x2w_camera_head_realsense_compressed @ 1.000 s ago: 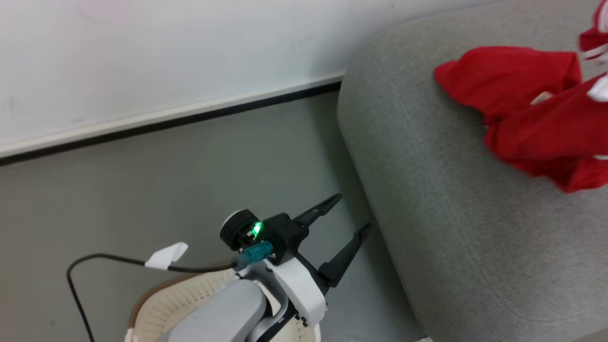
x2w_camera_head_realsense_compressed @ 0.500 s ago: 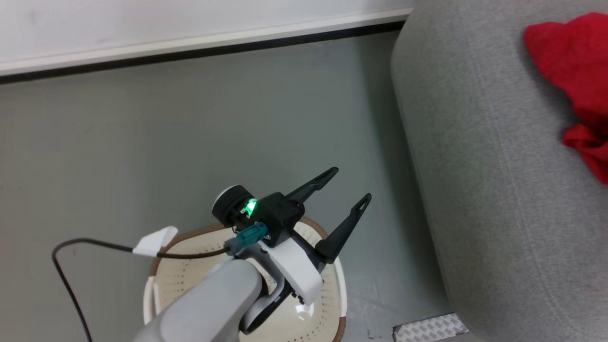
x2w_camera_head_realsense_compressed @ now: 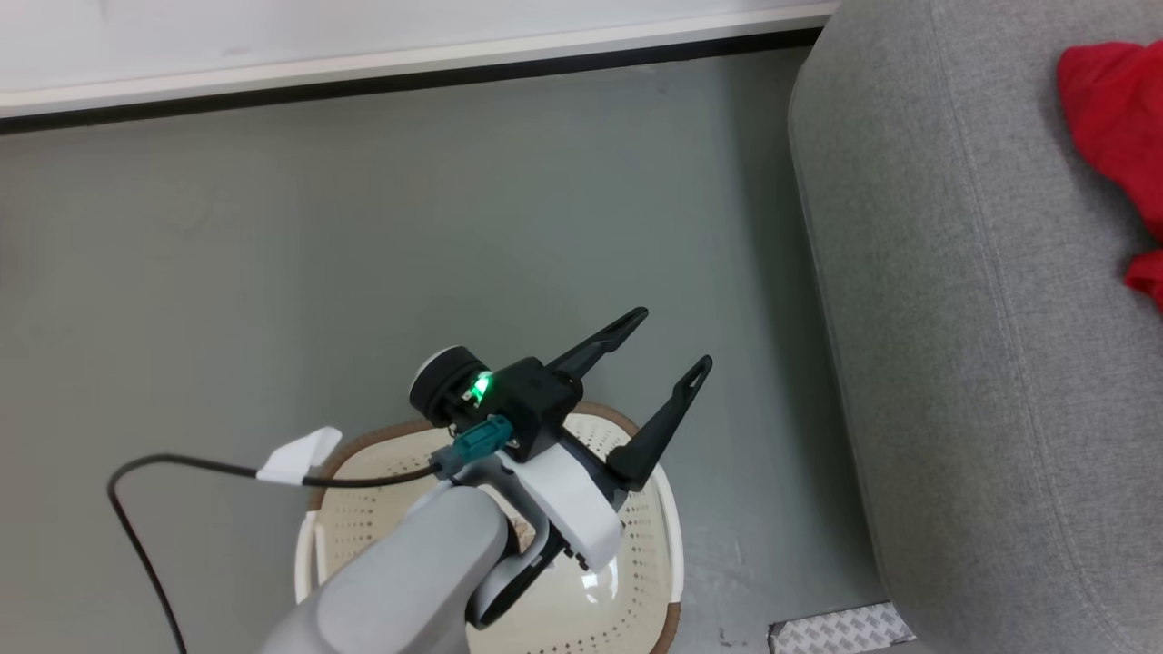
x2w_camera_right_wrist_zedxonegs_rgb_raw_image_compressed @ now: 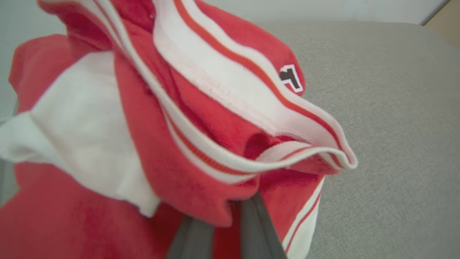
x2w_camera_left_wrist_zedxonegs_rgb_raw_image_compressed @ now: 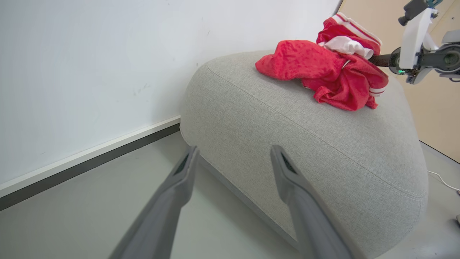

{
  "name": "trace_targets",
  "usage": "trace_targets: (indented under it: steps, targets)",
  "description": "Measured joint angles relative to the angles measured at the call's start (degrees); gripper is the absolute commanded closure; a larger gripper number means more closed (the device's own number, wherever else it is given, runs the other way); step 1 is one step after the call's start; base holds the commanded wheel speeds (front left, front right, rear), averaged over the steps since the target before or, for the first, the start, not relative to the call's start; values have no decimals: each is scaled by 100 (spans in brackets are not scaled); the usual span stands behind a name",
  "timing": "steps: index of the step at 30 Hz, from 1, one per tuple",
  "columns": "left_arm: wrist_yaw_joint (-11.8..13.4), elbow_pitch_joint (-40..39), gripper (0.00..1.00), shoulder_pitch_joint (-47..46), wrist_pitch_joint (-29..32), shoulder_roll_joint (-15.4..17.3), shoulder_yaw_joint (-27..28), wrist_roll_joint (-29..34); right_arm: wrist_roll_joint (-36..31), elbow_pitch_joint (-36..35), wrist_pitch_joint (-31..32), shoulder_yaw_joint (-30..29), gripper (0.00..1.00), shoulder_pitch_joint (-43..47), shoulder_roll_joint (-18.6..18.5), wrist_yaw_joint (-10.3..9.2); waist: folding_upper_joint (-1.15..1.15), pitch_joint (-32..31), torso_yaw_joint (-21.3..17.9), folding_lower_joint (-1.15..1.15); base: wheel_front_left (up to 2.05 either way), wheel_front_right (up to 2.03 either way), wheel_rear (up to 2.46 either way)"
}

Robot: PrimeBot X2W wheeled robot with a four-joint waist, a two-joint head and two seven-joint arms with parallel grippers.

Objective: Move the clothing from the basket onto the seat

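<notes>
Head view has tipped down and aside over the last second, so the shift in the picture is the camera's doing: the seat (x2w_camera_head_realsense_compressed: 954,318) and the red clothing (x2w_camera_head_realsense_compressed: 1113,118) now sit further toward the right edge, and much more of the basket (x2w_camera_head_realsense_compressed: 668,518) shows. The left gripper (x2w_camera_head_realsense_compressed: 670,339) keeps nearly the same pose, fingers spread wide with nothing between them. The basket lies directly under its wrist and back from its fingertips. What shows of the inside is bare cream plastic with no red in it, though the forearm hides part. In the left wrist view the seat's rounded corner is just ahead of the left gripper's fingertips and the clothing (x2w_camera_left_wrist_zedxonegs_rgb_raw_image_compressed: 323,72) is heaped well beyond them, on top. There the right gripper (x2w_camera_left_wrist_zedxonegs_rgb_raw_image_compressed: 377,60) reaches into the pile from the far side. In the right wrist view the right gripper (x2w_camera_right_wrist_zedxonegs_rgb_raw_image_compressed: 226,219) is pinched tight on a fold of striped fabric that drapes over its tips, with grey upholstery beyond. The transfer looks nearly finished: what is probably left is letting go and checking the hidden part of the basket.
</notes>
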Motion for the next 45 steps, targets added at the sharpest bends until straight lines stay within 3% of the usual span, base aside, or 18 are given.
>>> trace_targets:
  steps: [1,2,3,4,12,25,40,45]
  targets:
    - [0,29,0,3,-8,-11,5,-7,34,47,41,38,95,-9,-13,0,0,-15,0,0,0,0,0]
    - [-1,57,0,7,-24,-27,5,-9,62,80,47,91,70,-17,-19,0,0,-37,1,0,0,0,0]
    - [-1,84,0,13,-51,-49,5,-16,79,107,47,135,22,-27,-27,0,0,-64,3,0,0,0,0]
    - [-2,103,0,20,-56,-62,13,-27,99,119,16,179,0,-37,-41,0,0,-91,4,0,0,0,0]
    - [31,223,0,177,-147,-90,209,-199,126,108,-224,624,0,-63,-134,0,0,-473,-32,-1,0,0,0]
    - [94,114,0,800,-188,-51,780,-330,108,-829,-728,1380,0,76,-193,0,0,-1548,-86,-2,0,0,0]
    - [272,-282,0,1702,-191,197,2242,-327,290,-2262,-1533,1797,0,772,-5,0,1,-2439,389,-2,0,0,0]
    - [320,-294,0,2170,-191,178,2788,-196,358,-2646,-1826,1593,0,1256,397,0,0,-2647,568,-2,0,0,0]
